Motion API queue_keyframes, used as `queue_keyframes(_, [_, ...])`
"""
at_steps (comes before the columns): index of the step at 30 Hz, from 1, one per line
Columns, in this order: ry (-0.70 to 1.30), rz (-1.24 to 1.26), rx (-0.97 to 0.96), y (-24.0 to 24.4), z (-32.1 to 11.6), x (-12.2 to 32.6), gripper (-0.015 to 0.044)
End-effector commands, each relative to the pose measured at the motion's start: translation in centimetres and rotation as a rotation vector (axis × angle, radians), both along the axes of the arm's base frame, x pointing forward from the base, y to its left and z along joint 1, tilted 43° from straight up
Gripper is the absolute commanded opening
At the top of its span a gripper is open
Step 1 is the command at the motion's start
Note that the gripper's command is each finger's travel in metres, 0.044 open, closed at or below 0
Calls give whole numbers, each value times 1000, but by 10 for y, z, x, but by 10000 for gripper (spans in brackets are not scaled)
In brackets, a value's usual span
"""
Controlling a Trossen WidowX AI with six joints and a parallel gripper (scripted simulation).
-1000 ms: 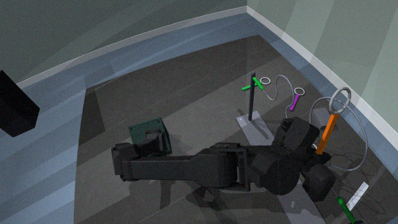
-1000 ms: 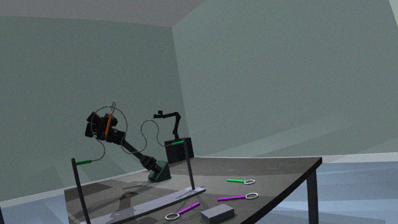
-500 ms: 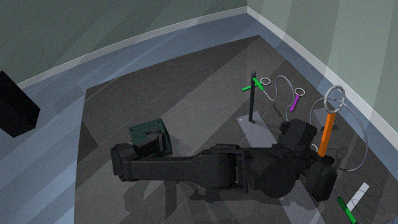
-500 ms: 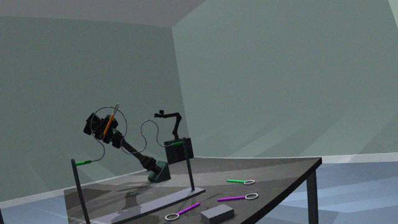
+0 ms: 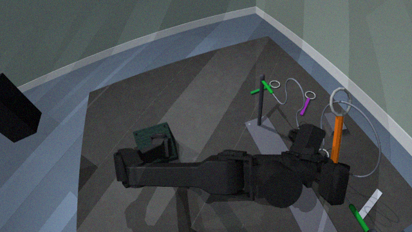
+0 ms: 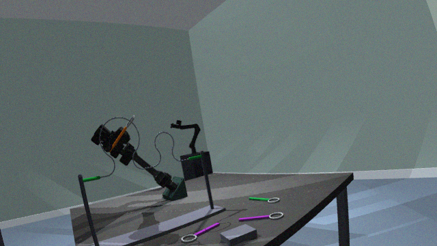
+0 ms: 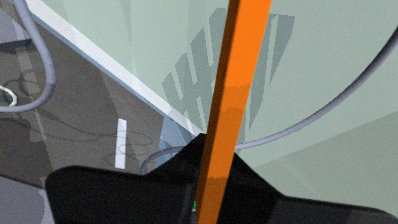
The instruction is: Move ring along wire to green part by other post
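Fingers pinching orange handle [image 5: 337, 138] [image 6: 119, 138] [image 7: 232, 100], its ring [image 5: 331, 104] [image 6: 132, 119] up at the big loop of grey wire [image 5: 379, 145] [image 6: 139, 137] [image 7: 320, 117], between the two posts [image 5: 261, 103] [image 6: 207, 181] and well above the counter [image 5: 129, 113] [image 6: 307, 188].

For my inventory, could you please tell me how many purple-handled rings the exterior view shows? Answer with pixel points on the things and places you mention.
2: one purple-handled ring [image 6: 206, 229] left of the grey block [image 6: 239, 234], another [image 6: 254, 218] behind it.

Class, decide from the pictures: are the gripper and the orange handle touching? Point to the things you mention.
Touching. The wrist view shows the orange handle [image 5: 337, 138] [image 6: 119, 139] [image 7: 234, 100] running down between the fingers of the gripper [image 7: 207, 140], which is closed on it.
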State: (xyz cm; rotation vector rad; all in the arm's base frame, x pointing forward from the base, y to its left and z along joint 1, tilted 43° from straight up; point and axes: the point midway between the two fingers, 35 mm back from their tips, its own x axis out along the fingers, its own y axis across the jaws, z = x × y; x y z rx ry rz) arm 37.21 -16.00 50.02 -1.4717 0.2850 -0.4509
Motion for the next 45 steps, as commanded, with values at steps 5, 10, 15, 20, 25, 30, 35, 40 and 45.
queue_keyframes(5, [11, 7, -93, 1, 4, -1, -150])
queue_keyframes(10, [19, 7, -155, 1, 7, -1, -150])
queue_keyframes(15, [26, 8, -217, 2, 10, -1, -150])
queue_keyframes(20, [34, 8, -279, 2, 13, -1, -150])
queue_keyframes(25, [42, 9, -341, 3, 16, 0, -150])
queue_keyframes(30, [49, 9, -403, 3, 18, 0, -150])
queue_keyframes(35, [54, -5, -459, 5, 21, -2, -150])
queue_keyframes(40, [48, -87, -522, 10, 21, -11, -150])
queue_keyframes(45, [40, -158, -590, 16, 21, -19, -150])
